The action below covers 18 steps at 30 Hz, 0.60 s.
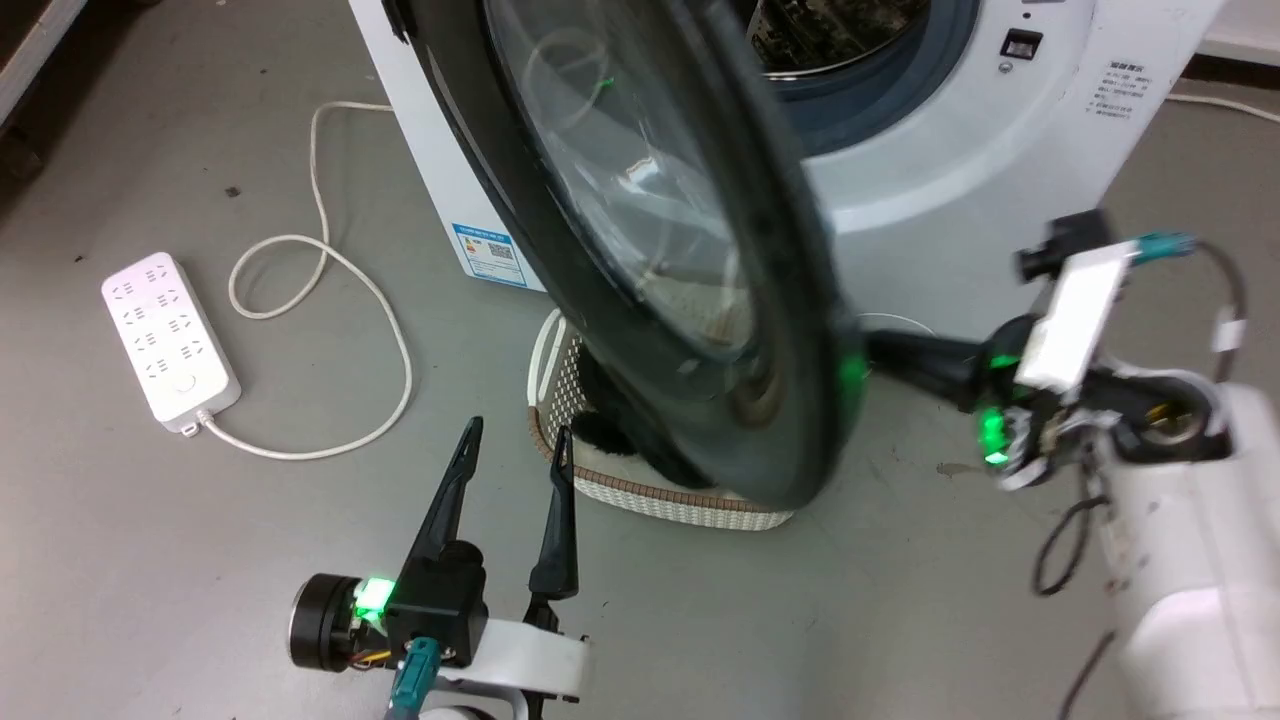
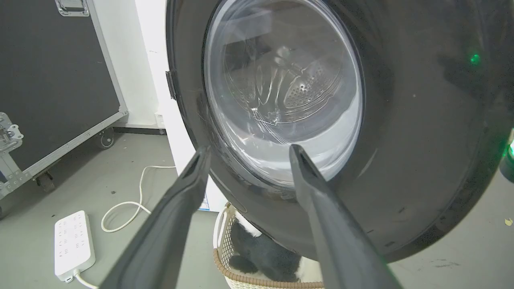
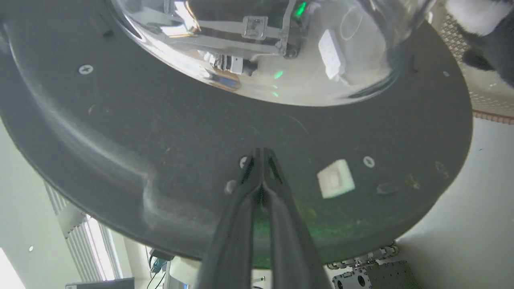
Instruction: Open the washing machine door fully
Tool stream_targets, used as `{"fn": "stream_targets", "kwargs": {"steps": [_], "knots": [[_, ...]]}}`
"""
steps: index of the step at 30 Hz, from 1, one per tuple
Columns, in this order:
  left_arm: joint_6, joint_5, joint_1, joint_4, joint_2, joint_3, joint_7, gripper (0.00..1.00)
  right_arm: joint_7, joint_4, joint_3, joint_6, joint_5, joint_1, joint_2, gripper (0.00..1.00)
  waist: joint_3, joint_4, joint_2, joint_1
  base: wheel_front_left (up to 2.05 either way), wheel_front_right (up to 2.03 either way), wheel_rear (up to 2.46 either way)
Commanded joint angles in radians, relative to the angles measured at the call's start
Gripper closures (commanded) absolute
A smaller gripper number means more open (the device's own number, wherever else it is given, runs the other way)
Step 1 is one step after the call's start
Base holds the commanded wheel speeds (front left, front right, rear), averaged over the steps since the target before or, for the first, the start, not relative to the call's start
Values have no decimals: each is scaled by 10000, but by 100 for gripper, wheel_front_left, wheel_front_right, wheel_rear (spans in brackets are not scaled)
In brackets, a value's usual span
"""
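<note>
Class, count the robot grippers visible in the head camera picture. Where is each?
2. The left gripper is at the lower left, jaws apart, near the basket. The right gripper, jaws shut, reaches from the right to the black rim of the washing machine door. None seems hidden.

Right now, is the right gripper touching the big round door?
Touching. In the head view the fingertips of the right gripper meet the inner rim of the washing machine door, no gap.

glossy black rim on the washing machine door [image 1: 800, 300], white washing machine [image 1: 950, 180] with blue sticker [image 1: 487, 250], cream perforated basket [image 1: 560, 375] edged brown.
</note>
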Motion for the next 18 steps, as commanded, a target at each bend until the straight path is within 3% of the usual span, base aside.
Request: {"fn": "stream_targets", "kwargs": {"steps": [1, 9, 14, 15, 16, 17, 18], "knots": [[-47, -31, 134, 42, 16, 30, -53, 0, -170, -197, 514, 12, 400, 285, 107, 100, -39, 25, 0, 2, 0, 0, 0], [-120, -97, 300, 136, 16, 155, -53, 0, -1297, -1077, 3244, 12, 1922, 1413, 109, 100, -63, 177, 0, 2, 0, 0, 0], [-124, -136, 338, 143, 16, 212, -53, 0, -1801, -1434, 3890, 12, 2111, 1713, 109, 100, -108, 212, 0, 2, 0, 0, 0], [-141, -121, 379, 171, 16, 305, -53, 0, -2368, -1568, 3673, 12, 1701, 1802, 26, 100, -251, 160, 0, 2, 0, 0, 0], [-148, -118, 378, 164, 16, 350, -53, 0, -2667, -1630, 3528, 12, 1501, 1822, -55, 39, -307, 133, 0, 2, 0, 0, 0], [-152, -120, 376, 151, 16, 403, -53, 0, -2965, -1759, 3384, 12, 1304, 1842, -145, 0, -366, 94, 0, 2, 0, 0, 0], [-156, -124, 376, 127, 16, 460, -53, 0, -3291, -1915, 3207, 12, 1127, 1877, -239, 0, -431, 48, 0, 2, 0, 0, 0]]}}
